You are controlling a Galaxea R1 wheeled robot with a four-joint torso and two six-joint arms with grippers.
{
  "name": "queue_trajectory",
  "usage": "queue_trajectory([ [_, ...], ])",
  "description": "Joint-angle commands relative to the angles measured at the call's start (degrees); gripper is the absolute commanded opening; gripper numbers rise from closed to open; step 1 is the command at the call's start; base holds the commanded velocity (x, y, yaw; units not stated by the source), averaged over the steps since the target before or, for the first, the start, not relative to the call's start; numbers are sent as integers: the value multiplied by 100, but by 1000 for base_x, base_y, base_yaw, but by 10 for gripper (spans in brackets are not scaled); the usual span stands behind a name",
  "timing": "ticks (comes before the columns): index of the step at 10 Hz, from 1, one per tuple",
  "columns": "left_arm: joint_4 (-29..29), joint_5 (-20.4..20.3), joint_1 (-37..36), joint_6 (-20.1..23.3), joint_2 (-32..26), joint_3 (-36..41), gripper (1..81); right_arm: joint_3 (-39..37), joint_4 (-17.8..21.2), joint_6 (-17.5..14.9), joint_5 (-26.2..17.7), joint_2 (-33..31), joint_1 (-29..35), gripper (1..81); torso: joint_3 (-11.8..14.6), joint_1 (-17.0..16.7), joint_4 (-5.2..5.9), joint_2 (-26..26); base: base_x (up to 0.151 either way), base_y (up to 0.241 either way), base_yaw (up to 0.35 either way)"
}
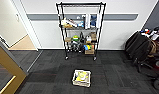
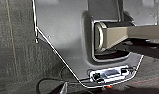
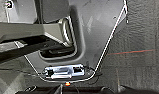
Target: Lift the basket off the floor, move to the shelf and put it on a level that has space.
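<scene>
The basket (image 1: 81, 78) sits on the dark grey carpet floor (image 1: 52, 65) in the lower middle of the head view, cream woven sides, white lining and something yellow inside. Behind it, against the white wall, stands the tall black wire shelf (image 1: 81, 30) on casters. Its topmost level (image 1: 81, 4) is bare, while the lower tiers hold books, boxes and small items. Both wrist views look down past the robot's own grey body panels onto carpet (image 2: 15, 50) (image 3: 142, 50).
An open doorway with light wooden flooring (image 1: 23, 43) and a wooden door edge (image 1: 7, 65) lie at the left. At the right, a chair draped with dark clothing (image 1: 142, 48) and clutter stand near the wall.
</scene>
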Motion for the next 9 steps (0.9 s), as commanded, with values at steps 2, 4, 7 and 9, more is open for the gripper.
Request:
queue_trajectory([
  [2,-70,427,-92,34,-57,-1,811,20,-7,6,-406,-36,36,811,-2,2,0,0,144,0,0],
  [4,-79,427,-84,34,-75,-1,811,19,-15,6,-406,16,45,811,-2,4,0,2,145,0,0],
  [7,-79,427,-84,34,-48,-1,811,-33,-15,6,-397,16,80,811,-4,4,0,5,150,0,0],
  [9,-79,427,-84,34,-40,-1,811,-138,-15,6,-406,42,98,811,-2,4,0,5,152,0,0],
])
